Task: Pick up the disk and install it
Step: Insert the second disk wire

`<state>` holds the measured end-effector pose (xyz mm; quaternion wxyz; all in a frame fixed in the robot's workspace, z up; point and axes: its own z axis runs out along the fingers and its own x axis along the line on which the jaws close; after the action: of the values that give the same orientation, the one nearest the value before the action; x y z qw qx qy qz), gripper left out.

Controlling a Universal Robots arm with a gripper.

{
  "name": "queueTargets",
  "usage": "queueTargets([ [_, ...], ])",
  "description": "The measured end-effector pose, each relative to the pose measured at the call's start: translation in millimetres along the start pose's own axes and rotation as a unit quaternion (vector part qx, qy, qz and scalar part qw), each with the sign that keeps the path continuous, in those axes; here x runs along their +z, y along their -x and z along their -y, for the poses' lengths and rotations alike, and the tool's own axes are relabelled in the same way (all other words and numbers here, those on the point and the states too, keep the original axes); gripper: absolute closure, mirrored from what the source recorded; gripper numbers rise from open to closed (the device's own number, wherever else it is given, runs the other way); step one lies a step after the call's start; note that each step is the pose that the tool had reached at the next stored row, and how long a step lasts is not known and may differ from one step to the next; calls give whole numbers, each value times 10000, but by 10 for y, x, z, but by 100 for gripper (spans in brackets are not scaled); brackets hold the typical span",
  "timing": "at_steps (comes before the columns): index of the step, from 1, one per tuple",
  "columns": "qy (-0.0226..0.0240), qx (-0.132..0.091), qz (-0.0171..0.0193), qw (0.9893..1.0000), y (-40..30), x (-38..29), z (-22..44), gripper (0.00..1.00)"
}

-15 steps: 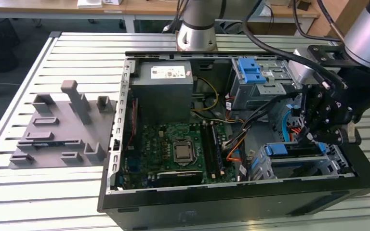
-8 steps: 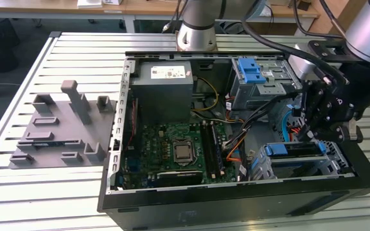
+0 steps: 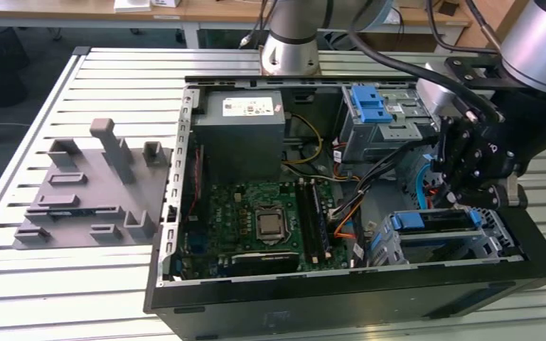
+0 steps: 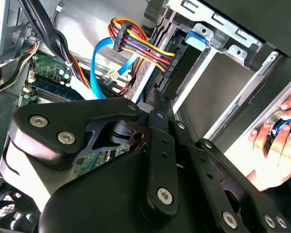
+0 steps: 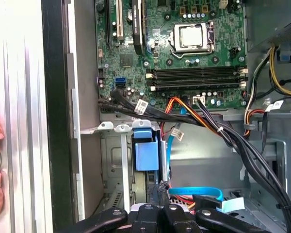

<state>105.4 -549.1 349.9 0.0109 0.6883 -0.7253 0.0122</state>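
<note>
The claw [image 5: 160, 188] hung over the open computer case [image 3: 349, 293], fingers pressed together and holding nothing, its tips near the disk [image 5: 146, 154] seated in its bay.

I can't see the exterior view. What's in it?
A robot arm's black tool hangs above a metal drive cage inside an open computer case, at the exterior view's right. A blue carrier sits in that cage. The case lies on a slatted table.
</note>
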Motion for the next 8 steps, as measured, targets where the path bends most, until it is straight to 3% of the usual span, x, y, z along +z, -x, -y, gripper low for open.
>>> queueTargets([
  [8, -4, 1, 1, 10000, -4, -65, -44, 89],
])
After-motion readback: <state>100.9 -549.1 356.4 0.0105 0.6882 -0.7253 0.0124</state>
